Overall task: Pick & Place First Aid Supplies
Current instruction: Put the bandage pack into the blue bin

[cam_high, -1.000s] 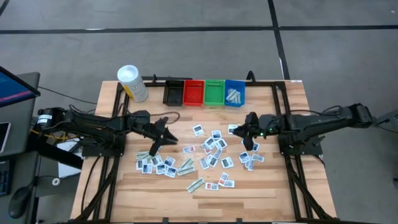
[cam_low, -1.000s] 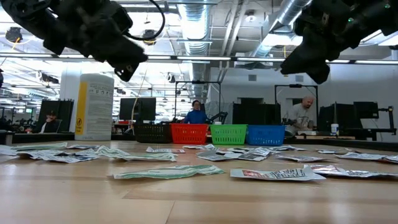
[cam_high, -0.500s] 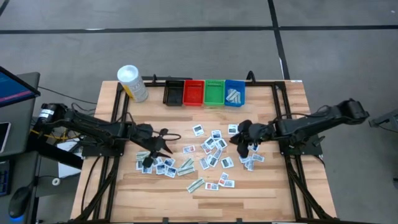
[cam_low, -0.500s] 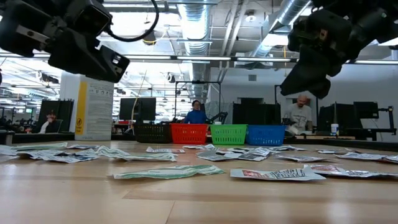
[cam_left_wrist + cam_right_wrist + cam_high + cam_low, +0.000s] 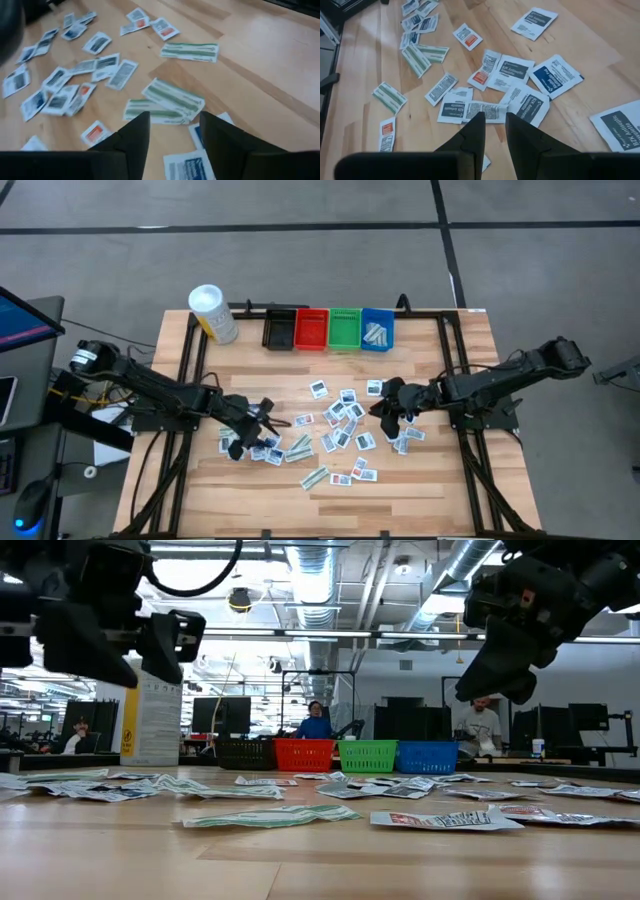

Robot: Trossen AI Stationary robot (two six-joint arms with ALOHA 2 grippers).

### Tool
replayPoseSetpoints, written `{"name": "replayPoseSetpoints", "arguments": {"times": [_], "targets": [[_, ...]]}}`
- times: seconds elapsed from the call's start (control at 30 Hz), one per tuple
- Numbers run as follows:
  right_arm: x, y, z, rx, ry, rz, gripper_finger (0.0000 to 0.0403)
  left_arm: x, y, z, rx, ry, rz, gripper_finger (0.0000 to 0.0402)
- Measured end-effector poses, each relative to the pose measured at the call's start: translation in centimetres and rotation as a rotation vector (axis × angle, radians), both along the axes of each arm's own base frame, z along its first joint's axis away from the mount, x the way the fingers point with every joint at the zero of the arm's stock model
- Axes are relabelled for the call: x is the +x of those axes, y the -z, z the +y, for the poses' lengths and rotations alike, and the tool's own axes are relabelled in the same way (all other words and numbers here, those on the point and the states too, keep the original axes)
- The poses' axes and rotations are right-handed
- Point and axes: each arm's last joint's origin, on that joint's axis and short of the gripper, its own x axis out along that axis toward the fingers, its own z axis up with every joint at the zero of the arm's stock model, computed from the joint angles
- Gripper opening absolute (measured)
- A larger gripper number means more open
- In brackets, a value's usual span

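Observation:
The first aid supplies lie flat and scattered on the wooden table (image 5: 450, 480): small white packets (image 5: 342, 425) in the middle and pale-green strips (image 5: 172, 98) near the left cluster (image 5: 265, 448). My left gripper (image 5: 262, 420) hangs open, low over that left cluster, with nothing between its fingers (image 5: 172, 127). My right gripper (image 5: 386, 408) hovers over the right side of the pile. Its fingers stand a narrow gap apart (image 5: 493, 125) and are empty, above a white packet (image 5: 485, 111). In the low view both grippers (image 5: 120, 635) (image 5: 500, 660) hang clear of the table.
At the far edge a black (image 5: 279, 330), a red (image 5: 311, 328), a green (image 5: 345, 328) and a blue bin (image 5: 377, 330) stand in a row; the blue one holds some packets. A white-capped yellow bottle (image 5: 213, 313) stands at the far left. Bare wood lies along the near edge.
My left gripper has moved toward the table's near edge and come down over the left cluster of packets. In the low view its fingers stand wider apart than before. My right gripper has shifted a little toward the pile and the near edge, then held still.

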Motion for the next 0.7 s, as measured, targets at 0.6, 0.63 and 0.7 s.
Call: {"name": "replayPoseSetpoints", "arguments": {"times": [0.6,0.63,0.7], "targets": [[0.0,0.0,0.0,0.013,0.011,0.005,0.0071,2.9,3.0,-1.4,0.068,0.132,0.0,0.0165],[0.0,0.0,0.0,0.012,0.011,0.006,0.0071,2.9,3.2,-1.4,0.073,0.136,0.003,0.0164],[-0.1,0.1,0.0,0.01,0.01,0.009,0.0071,2.9,3.5,-1.4,0.088,0.147,0.012,0.0164]]}}
